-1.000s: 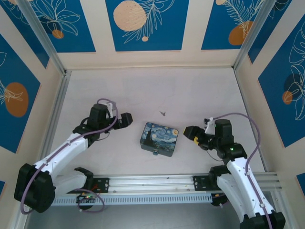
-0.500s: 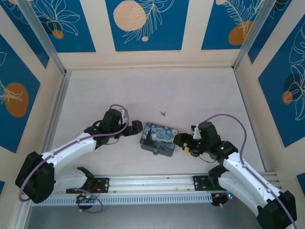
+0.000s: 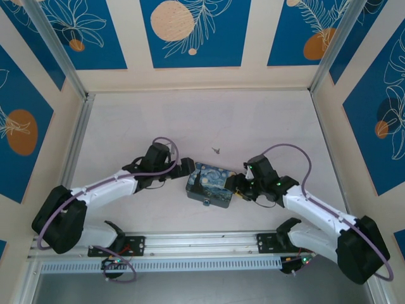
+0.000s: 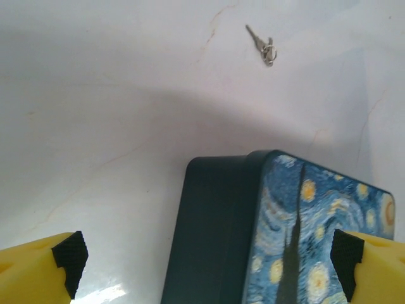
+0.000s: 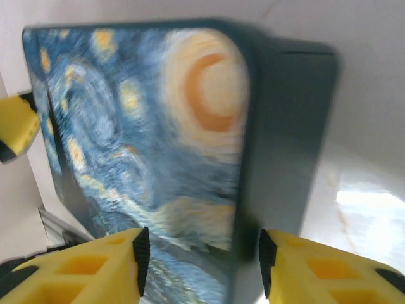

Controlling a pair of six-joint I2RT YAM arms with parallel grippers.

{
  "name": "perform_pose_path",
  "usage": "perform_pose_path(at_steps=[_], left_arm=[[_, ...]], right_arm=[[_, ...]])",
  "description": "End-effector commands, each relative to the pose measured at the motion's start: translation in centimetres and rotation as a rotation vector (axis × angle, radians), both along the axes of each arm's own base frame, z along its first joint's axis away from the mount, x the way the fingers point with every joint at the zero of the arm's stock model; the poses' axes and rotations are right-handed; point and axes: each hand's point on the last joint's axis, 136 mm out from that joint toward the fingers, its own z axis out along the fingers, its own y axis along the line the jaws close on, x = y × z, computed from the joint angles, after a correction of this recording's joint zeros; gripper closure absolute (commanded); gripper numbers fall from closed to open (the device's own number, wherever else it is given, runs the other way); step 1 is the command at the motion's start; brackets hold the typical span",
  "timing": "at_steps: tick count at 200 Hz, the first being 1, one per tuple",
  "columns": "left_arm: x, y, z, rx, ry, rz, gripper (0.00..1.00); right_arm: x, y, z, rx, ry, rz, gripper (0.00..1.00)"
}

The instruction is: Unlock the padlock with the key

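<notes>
The key (image 3: 217, 150), a tiny grey sliver on a small ring, lies on the table behind the painted blue-and-yellow tin (image 3: 211, 184); the left wrist view shows the key (image 4: 262, 45) far ahead. The padlock (image 3: 206, 202) is a tiny dark speck at the tin's near edge. My left gripper (image 3: 185, 170) is open at the tin's left end, its yellow fingers wide on either side of the tin (image 4: 215, 221). My right gripper (image 3: 235, 187) is half open and closing at the tin's right end, and its fingers straddle the tin's corner (image 5: 145, 126).
The tin sits mid-table between both arms. Aluminium rails (image 3: 209, 244) run along the near edge, and patterned walls (image 3: 190, 38) enclose the back and sides. Bare white table (image 3: 190, 120) stretches behind the key.
Both arms have swung inward from the sides and lowered toward the tin. Their grippers now bracket its left and right ends. Tin and key have not moved.
</notes>
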Motion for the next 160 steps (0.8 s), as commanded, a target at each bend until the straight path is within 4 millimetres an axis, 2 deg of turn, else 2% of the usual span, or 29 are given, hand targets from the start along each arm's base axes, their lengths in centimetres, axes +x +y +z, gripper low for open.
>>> perform_pose_path(at_steps=[1,43,76,100,121,143,160], left_arm=[[-0.2,0.9,0.4,0.042,0.027,0.054,0.00],[-2.8,6.9,-1.4,0.160,0.082,0.263,0.00],[-4.1,10.3,-1.2,0.163,0.042,0.361,0.00],[-4.4,11.5,-1.0,0.150,0.029,0.382,0.00],[-4.1,11.8,-1.3,0.145,0.032,0.378,0.00],[-3.3,11.4,-1.3,0.127,0.024,0.363,0.00],[-2.6,10.9,-1.1,0.118,0.011,0.349,0.00]], right_arm=[[1.1,3.1,2.1,0.043,-0.060,0.050,0.55],[1.9,8.5,2.3,0.043,-0.053,0.134,0.58],[3.2,13.5,2.6,0.054,-0.035,0.209,0.62],[4.6,16.6,2.9,0.064,-0.025,0.241,0.62],[6.1,18.5,3.0,0.072,-0.015,0.246,0.62],[7.7,19.7,3.2,0.071,-0.009,0.244,0.61],[9.1,19.9,3.2,0.068,-0.008,0.223,0.62]])
